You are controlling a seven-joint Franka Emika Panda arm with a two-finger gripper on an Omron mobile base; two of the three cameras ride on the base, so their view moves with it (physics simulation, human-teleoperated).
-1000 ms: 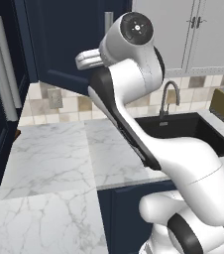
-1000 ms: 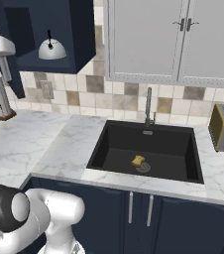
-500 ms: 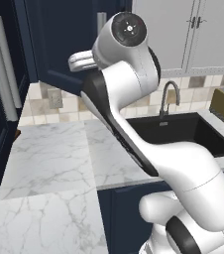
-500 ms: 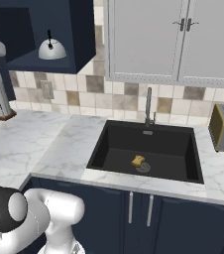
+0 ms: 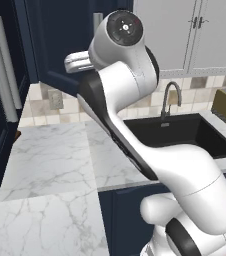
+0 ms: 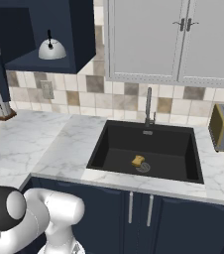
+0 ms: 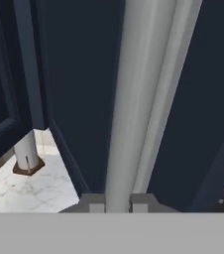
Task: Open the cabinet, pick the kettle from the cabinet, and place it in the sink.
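Gripper [image 7: 118, 202] closed around silver bar handle [image 7: 134, 99] of navy cabinet door [image 5: 60, 45]. Door swung open; kettle [image 6: 52, 48] on shelf inside. Better pull along hinge arc, grip firm, until opening clears kettle, then release.

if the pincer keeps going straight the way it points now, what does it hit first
The cabinet door's silver bar handle: it already sits between the pincer fingertips, with the navy door panel right behind, though the depth is unclear.
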